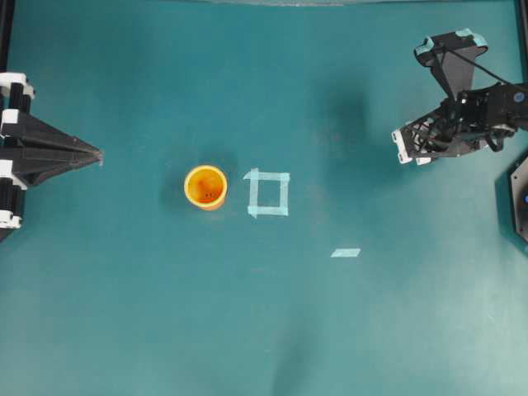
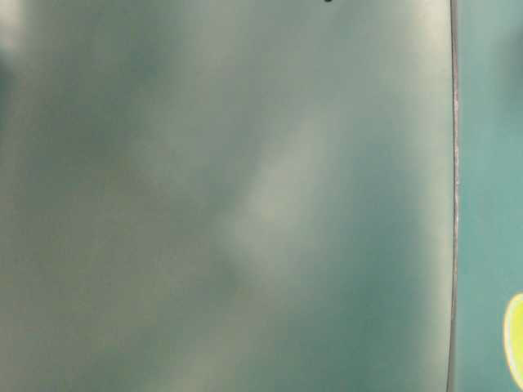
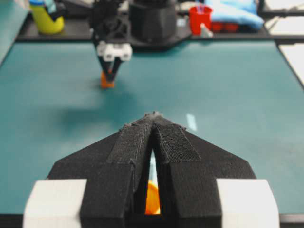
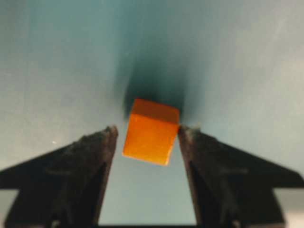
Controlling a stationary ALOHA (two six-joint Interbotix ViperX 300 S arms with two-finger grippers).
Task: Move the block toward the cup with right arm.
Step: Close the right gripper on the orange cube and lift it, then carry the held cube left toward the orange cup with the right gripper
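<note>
Item: block (image 4: 151, 137), far right of worktop (image 1: 165, 313), between my right gripper's (image 4: 147, 137) spread jaws, one finger touching | cup (image 1: 205, 187) centre-left, well apart | left gripper (image 3: 153, 124) closed, parked | Handling: I'd square block, then close evenly before carrying left
</note>
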